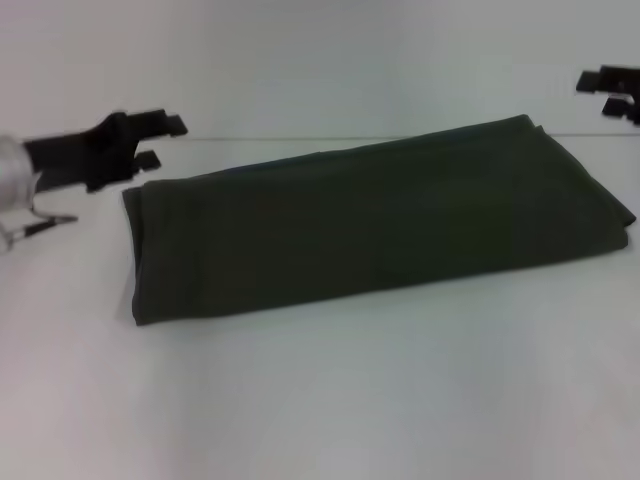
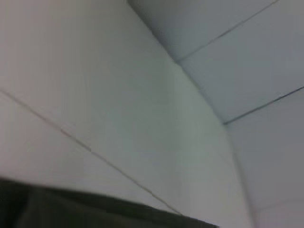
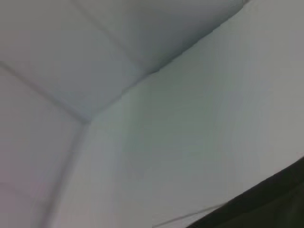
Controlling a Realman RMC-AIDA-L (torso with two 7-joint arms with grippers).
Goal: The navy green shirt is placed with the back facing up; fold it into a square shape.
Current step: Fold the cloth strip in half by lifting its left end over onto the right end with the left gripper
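Observation:
The navy green shirt (image 1: 370, 225) lies folded into a long dark band across the middle of the white table (image 1: 320, 400), running from near left to far right. My left gripper (image 1: 165, 142) hovers open just beyond the band's left end, holding nothing. At the far right edge my right gripper (image 1: 622, 95) hangs open above the band's right end, also holding nothing. An edge of the shirt (image 2: 95, 213) shows in the left wrist view, and a corner of the shirt (image 3: 270, 202) in the right wrist view.
White wall panels (image 1: 320, 60) rise behind the table's far edge. A pale metal part of the left arm (image 1: 20, 180) sits at the left border.

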